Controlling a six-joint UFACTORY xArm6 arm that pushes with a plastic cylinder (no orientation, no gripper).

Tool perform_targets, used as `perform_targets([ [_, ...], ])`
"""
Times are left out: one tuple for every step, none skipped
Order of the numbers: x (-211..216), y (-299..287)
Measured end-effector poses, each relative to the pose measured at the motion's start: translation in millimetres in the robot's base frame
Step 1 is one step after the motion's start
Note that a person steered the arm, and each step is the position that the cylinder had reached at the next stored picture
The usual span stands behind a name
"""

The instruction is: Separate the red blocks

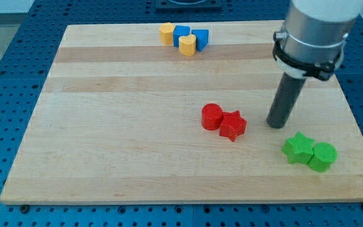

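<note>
My end effector is a bare dark rod with no jaws to open or close, so it grasps nothing; my tip (275,125) rests on the pale wooden table (106,126), to the view's right of the red pair and apart from it. The task's things, a red round cylinder block (212,116) and a red star-shaped block (233,125), lie touching near the table's middle, the star on the view's right. The chief risk, as I judge it, is a push from my present side: driving toward the view's left would likely meet the star first and shove both blocks along together, leaving them joined. An off-centre contact could also spin the star on its points without parting it from the cylinder. A green star-shaped block (297,148) and a green round block (323,156) sit just below my tip toward the view's bottom right; a wide sweep there could scatter them. The cluster of two yellow blocks (176,38) and two blue blocks (192,35) at the view's top lies well apart. No brand, label or legible writing is visible anywhere.
</note>
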State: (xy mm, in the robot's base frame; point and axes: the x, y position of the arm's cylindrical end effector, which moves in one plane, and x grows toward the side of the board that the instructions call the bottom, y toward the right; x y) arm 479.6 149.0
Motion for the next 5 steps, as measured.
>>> perform_targets([
  [-21.1,-27.5],
  [-30.1,-70.7],
  [-33.4,-115.5],
  [-32.9,-142.1],
  [-32.6,-153.6],
])
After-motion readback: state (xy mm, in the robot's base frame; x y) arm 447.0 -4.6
